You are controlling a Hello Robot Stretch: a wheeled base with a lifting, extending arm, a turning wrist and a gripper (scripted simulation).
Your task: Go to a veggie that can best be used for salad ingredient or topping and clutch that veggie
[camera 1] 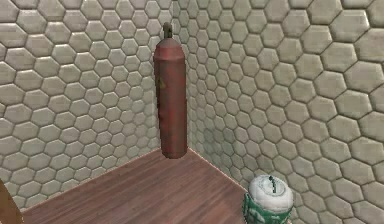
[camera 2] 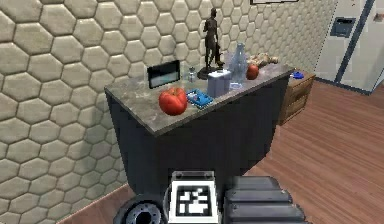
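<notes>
Two red round things sit on the dark counter [camera 2: 200, 140] in the arm side view, and that is the first trap. The near one, a tomato [camera 2: 172, 100] by its lobed shape, lies toward the counter's left end, close to the near edge. The far red thing [camera 2: 252, 71], right of the statue [camera 2: 211, 45], could as well be an apple, so going for it would likely be a miss.

The gripper [camera 2: 140, 212] shows as a dark body at the bottom edge, left of the white marker [camera 2: 193, 198] and seemingly lower than the countertop. Its far end cannot be made out, so I cannot tell whether it holds anything. Extending from that height would probably drive the arm into the counter's front.

A blue thing [camera 2: 198, 98] lies just right of the tomato and may get shoved, and a nudged tomato could roll off the edge. Ahead, the red cylinder [camera 1: 172, 95] in the tiled corner and a white-and-green can [camera 1: 268, 198] leave little room to drive forward
</notes>
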